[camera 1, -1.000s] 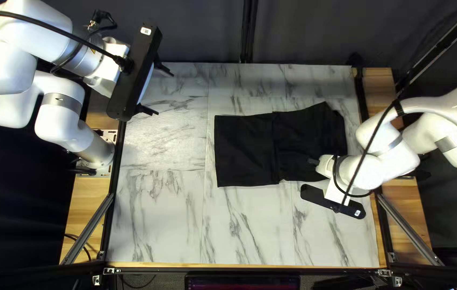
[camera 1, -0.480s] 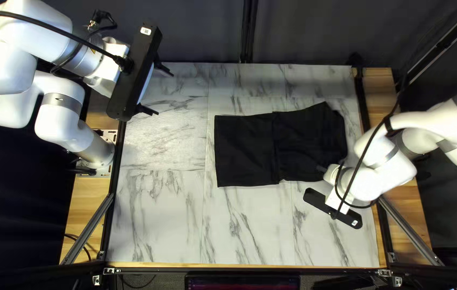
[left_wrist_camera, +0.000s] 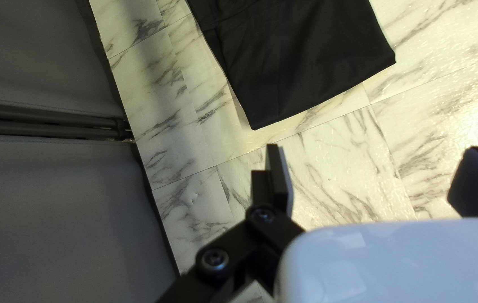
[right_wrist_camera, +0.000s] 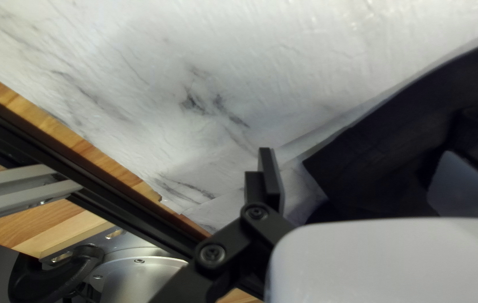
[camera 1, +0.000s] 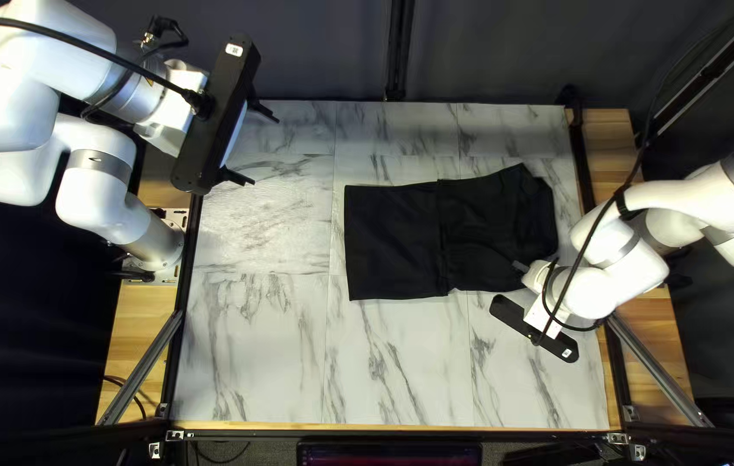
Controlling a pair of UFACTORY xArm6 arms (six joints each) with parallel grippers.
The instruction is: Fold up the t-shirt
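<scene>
The black t-shirt (camera 1: 393,242) lies folded on the table, with a seam-like edge across its middle and looser layers toward my right arm. Over its near corner there, my right gripper (camera 1: 520,267) is tilted. In the right wrist view my right gripper (right_wrist_camera: 368,171) is open: one finger is over marble beside the shirt (right_wrist_camera: 385,146), the other over dark cloth; neither pinches it. My left gripper (camera 1: 262,148) hangs raised above the table's far left part. Seen from its wrist, the left gripper (left_wrist_camera: 371,168) is open and empty, with the shirt (left_wrist_camera: 301,56) ahead of it.
Marble-patterned tabletop (camera 1: 401,371) surrounds the shirt. A dark curtain (camera 1: 315,52) hangs behind the far edge. Metal rails (camera 1: 147,367) run beside the table, and my right arm's base (right_wrist_camera: 138,275) stands past its edge in the right wrist view.
My right gripper has shifted slightly toward the right and the near edge, its finger sliding across the cloth's near corner region. The left arm and the shirt look the same.
</scene>
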